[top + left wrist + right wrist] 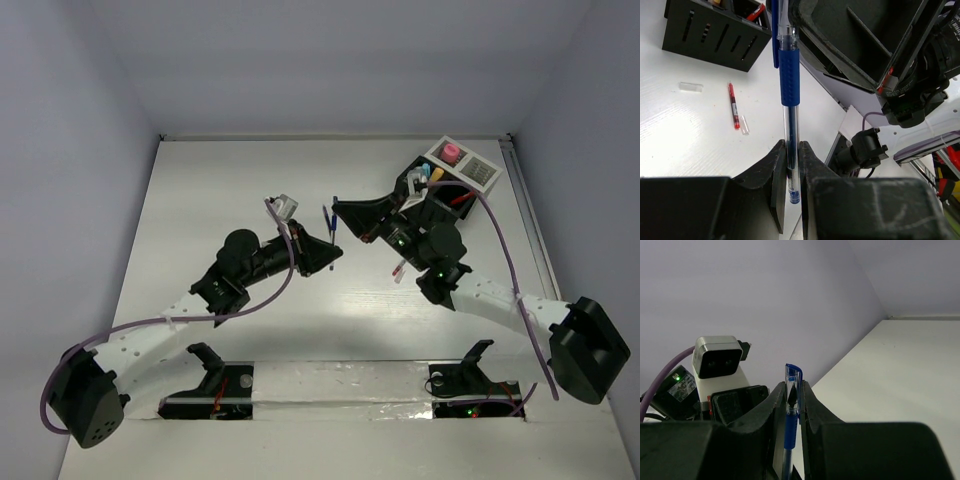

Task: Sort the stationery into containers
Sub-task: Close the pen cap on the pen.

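Observation:
A dark blue pen point(327, 221) hangs above the table between both grippers. My left gripper point(792, 150) is shut on its tail end; in the top view this gripper point(332, 250) sits just below the pen. My right gripper point(792, 390) is shut on the capped end of the pen point(792, 385); in the top view this gripper point(338, 208) sits above it. A red pen point(400, 268) lies on the table under the right arm, also in the left wrist view point(733, 105). The black organizer point(436, 198) with its white section point(482, 175) holds a pink-capped bottle point(452, 153) and several markers.
The organizer's slotted black wall point(715, 37) shows at the left wrist view's top left. Two small clear caps point(691, 87) point(744, 125) lie near the red pen. A raised rail point(535, 240) runs along the table's right edge. The enclosure walls close off the back and sides.

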Robot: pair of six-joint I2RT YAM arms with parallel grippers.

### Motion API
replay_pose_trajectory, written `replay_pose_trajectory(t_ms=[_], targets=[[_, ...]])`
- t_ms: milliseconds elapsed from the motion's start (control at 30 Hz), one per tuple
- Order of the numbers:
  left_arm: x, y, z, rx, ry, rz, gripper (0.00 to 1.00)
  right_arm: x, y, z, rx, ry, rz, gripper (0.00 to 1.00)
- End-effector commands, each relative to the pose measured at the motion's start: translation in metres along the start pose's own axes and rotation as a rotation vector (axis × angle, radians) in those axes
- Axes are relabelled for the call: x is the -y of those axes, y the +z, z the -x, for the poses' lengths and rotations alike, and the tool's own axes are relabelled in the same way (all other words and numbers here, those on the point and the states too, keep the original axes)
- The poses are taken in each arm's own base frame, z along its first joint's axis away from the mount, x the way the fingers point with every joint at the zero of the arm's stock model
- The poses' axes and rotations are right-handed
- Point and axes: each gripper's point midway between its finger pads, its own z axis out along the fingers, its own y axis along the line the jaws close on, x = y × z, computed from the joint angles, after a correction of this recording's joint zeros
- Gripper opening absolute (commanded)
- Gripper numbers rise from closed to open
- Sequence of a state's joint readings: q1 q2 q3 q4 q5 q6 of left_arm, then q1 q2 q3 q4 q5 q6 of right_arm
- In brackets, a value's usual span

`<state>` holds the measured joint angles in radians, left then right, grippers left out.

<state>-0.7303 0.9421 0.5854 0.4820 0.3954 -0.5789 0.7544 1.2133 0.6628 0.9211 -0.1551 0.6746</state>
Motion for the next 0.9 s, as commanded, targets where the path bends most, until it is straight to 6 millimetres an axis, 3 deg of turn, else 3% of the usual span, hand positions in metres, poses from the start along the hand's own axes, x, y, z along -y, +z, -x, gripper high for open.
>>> replay_pose_trajectory(t_ms=[0, 300, 600, 867], targets=[[0.052, 0.0, 0.083, 0.26, 0.093, -0.146, 0.0, -0.005, -0.008, -0.034, -0.088, 0.031, 0.029, 0.0], [0.053, 0.002, 0.102, 0.294, 0.146, -0.104, 0.0, 0.0, -0.018, -0.056, -0.167, 0.078, 0.005, 0.0], [0.054, 0.0, 0.122, 0.323, 0.19, -0.045, 0.0, 0.015, -0.059, -0.101, -0.368, 0.12, -0.066, 0.0], [0.067, 0.009, 0.137, 0.327, 0.201, -0.085, 0.0, 0.01, -0.085, -0.151, -0.492, 0.165, -0.074, 0.0]])
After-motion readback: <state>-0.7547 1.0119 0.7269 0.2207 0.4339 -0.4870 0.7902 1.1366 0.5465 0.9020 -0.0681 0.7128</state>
